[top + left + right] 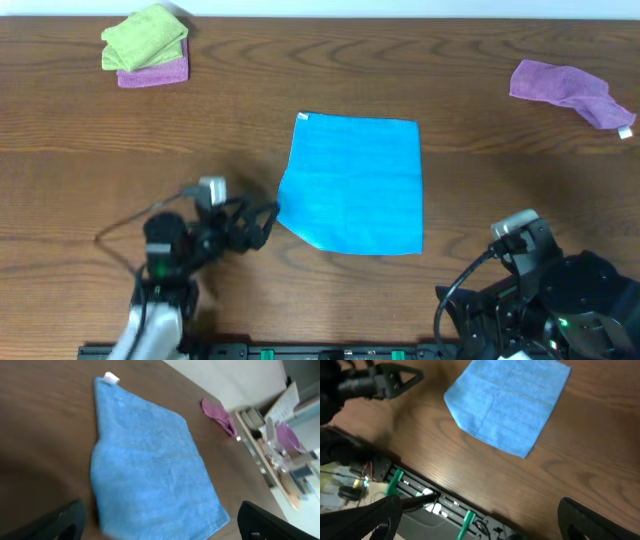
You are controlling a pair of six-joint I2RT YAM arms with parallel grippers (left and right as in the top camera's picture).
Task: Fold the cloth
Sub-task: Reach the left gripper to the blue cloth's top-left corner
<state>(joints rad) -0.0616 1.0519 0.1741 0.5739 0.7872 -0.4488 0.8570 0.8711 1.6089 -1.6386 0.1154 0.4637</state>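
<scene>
Wood table, sky-blue cloth lying flat mid-table. My left gripper is wide open beside its near-left corner, moving past it toward the far-left part; right gripper also released, parked back, empty.

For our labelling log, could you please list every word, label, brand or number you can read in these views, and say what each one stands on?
No text is legible in any view.
white tag on a corner of the blue cloth: too small to read, if printed at all.
small tag on the crumpled purple cloth: too small to read.
pale sheet among the clutter beyond the table edge, left wrist view: too blurred to read.
</scene>
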